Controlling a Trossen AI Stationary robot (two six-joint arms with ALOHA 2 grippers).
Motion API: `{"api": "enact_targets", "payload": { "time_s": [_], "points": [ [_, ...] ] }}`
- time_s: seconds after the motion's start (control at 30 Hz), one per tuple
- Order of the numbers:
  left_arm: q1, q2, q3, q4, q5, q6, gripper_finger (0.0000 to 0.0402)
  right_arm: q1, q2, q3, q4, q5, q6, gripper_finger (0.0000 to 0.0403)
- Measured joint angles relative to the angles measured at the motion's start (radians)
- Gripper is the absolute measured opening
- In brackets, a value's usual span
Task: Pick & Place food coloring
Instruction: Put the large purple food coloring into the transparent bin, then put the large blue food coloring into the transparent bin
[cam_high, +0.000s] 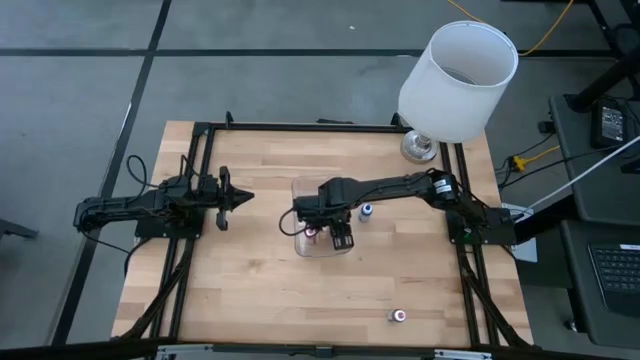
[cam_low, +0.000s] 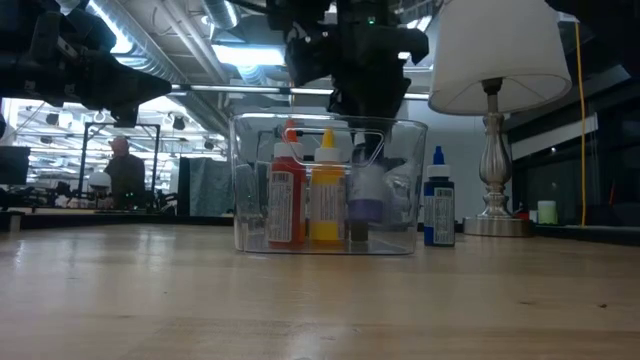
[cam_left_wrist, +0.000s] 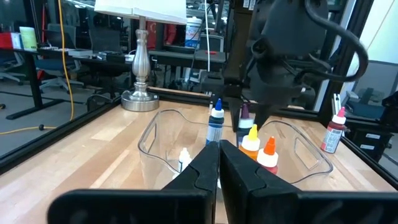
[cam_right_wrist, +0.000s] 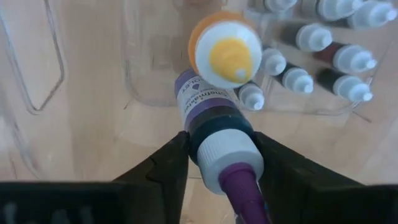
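Purple food coloring bottle (cam_right_wrist: 214, 134) sits pinched between the fingers (cam_right_wrist: 163, 163) of the right gripper (cam_high: 338, 232), held by its neck just under the cap, its body pointing down into the clear plastic tray (cam_low: 400, 135). The right wrist view shows a yellow-capped orange bottle (cam_right_wrist: 225, 53) directly beyond it, nearly touching, and further off a cluster of small white-capped bottles (cam_right_wrist: 323, 56) packed in rows. In the low view a red bottle (cam_low: 286, 190) and the yellow-orange one (cam_low: 326, 190) stand upright side by side inside the tray, with the purple bottle (cam_low: 366, 195) just beside them under the dark gripper. A blue bottle (cam_low: 437, 210) stands upright on the worktop (cam_high: 250, 300) just outside the tray, on the lamp side. One more small bottle (cam_high: 399, 316) stands well apart near the front edge of the worktop. The tray sits near the middle of the wooden worktop. The left gripper (cam_high: 238, 198) hangs over the worktop to the tray's left, clear of it, its fingers (cam_left_wrist: 199, 171) pressed together with nothing between them. A lamp with a white shade (cam_high: 458, 80) stands at the far right corner.
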Motion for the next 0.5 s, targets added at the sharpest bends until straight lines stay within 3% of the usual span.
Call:
{"api": "enact_targets", "payload": {
  "time_s": [0.27,0.5],
  "points": [
    [0.000,0.000,0.000,-0.001,0.000,0.000,0.0006,-0.001,0.004,0.001,0.014,0.001,0.007,0.0221],
    [0.000,0.000,0.000,-0.001,0.000,0.000,0.0010,0.000,0.004,0.040,-0.060,0.027,0.008,0.0232]
  ]
}}
